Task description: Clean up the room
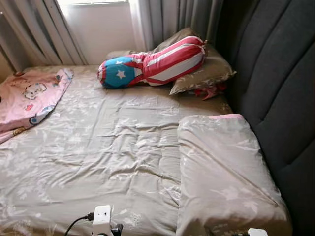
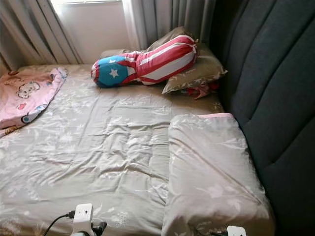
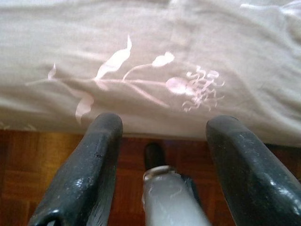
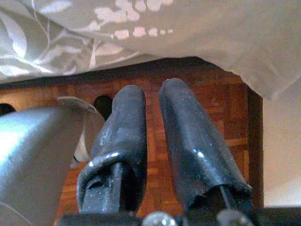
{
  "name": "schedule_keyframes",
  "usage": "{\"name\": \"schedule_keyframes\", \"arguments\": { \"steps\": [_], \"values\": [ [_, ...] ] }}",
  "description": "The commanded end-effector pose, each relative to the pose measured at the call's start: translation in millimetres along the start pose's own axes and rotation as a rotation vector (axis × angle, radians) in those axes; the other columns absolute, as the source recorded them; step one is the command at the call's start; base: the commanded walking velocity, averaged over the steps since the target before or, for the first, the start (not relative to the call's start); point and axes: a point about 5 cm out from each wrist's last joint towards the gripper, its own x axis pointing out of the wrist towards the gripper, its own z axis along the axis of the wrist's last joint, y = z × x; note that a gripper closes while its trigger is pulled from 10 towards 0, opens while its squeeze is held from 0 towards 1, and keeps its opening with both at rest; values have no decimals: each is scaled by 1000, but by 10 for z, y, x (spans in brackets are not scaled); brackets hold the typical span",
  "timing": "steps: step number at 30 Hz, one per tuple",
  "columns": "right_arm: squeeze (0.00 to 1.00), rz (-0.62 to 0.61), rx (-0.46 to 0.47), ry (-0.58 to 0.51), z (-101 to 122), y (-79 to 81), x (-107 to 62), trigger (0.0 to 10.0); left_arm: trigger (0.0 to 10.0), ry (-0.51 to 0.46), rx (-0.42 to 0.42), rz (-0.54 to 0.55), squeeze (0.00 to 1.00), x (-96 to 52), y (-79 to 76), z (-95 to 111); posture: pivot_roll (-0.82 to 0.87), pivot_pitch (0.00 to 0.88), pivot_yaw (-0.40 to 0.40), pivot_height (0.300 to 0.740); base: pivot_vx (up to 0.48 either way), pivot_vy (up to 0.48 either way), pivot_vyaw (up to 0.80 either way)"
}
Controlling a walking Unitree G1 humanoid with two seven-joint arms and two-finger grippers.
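Grey curtains [image 1: 167,19] hang behind a bed covered by a wrinkled taupe floral sheet [image 1: 108,147], with a dark padded headboard [image 1: 280,83] along the robot's right. Wood parquet floor [image 3: 28,174] shows below the sheet's edge. A stars-and-stripes bolster [image 1: 150,64] lies at the far end, its long axis slanting across the bed, blue starred end toward the left, striped end resting on a taupe pillow [image 1: 206,73]. A second pillow [image 1: 224,172] lies near the headboard. A pink cartoon blanket [image 1: 27,101] sits far left. The left gripper [image 3: 162,129] hangs spread apart and empty beside the bed edge; the right gripper [image 4: 153,101] is slightly open, empty.
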Motion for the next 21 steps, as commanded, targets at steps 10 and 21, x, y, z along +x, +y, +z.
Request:
{"name": "schedule_keyframes", "arguments": {
  "steps": [10, 21],
  "values": [
    [0, 33, -37, -30, 7, 114, 8, 10000, 10000, 1, -6, 55, 0, 7, 124, 57, -177, 0, 39, 740, 0, 0, 0],
    [0, 41, -55, -21, -45, 110, -5, 10000, 10000, 4, -8, 58, 0, 3, 140, 45, -187, 0, 49, 740, 0, 0, 0]
  ]
}}
